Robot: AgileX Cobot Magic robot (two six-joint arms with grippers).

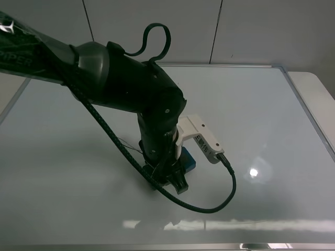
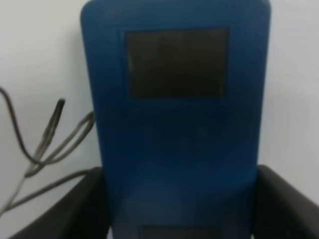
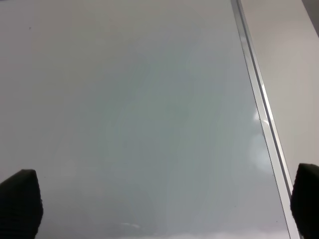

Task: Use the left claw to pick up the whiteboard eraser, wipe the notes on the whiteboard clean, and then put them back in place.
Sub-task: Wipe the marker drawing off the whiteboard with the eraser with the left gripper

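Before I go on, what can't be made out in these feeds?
1. Left wrist: the blurred eraser covers any ink beneath it, and the notes run off the frame's edge.
2. Exterior high: the left arm hides most of both.
3. Right wrist: only the whiteboard shows; neither of them appears.

On the whiteboard [image 1: 272,115] — whiteboard eraser [image 2: 174,124], notes [image 2: 45,144] just beside (leftward)
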